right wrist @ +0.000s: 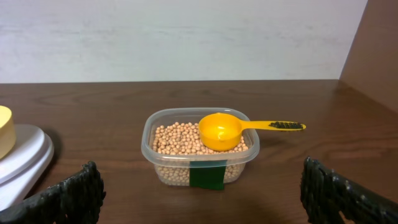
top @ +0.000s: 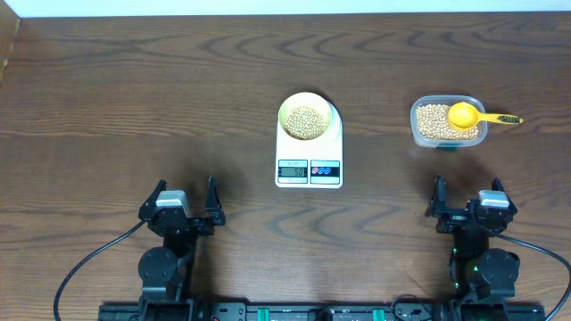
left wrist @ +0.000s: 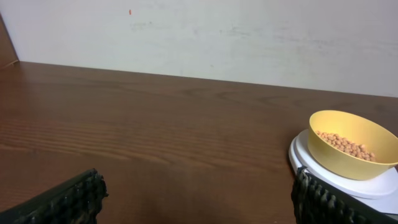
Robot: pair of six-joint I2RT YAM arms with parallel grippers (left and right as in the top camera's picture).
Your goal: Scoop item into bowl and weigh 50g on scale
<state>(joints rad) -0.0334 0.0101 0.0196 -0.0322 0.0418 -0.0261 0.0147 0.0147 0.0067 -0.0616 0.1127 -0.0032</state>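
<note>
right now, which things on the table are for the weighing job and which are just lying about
For the job: beans, bowl, scale, scoop, container.
Lying about: nothing that I can see.

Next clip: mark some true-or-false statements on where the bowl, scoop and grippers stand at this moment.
1. The bowl sits on the scale. True.
2. The scoop lies inside the bowl. False: it rests on the beans in the container.
3. The left gripper and right gripper are both open and empty. True.
4. The bowl is empty. False: it holds beans.
</note>
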